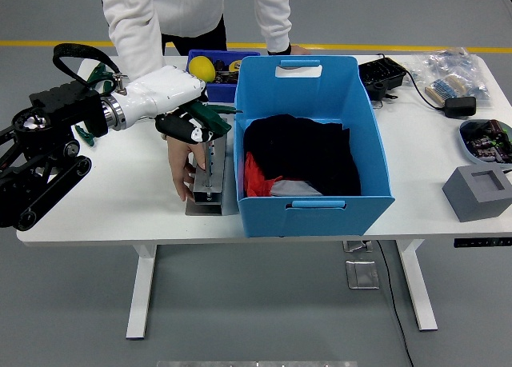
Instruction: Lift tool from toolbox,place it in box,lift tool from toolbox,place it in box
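Observation:
My left hand, on a white forearm, is shut on a green-handled tool just left of the blue box. A thin metal shaft runs from the hand down to the grey metal tool rack. Its lower end is at the rack's top. A person's hand rests on the rack's left side and holds it. The blue box holds black and red cloth. The right arm is out of view.
A small blue bin with a yellow object stands behind the rack. Right of the box are a black device, plastic bags, a black adaptor, a bowl and a grey foam block. The person stands at the far side.

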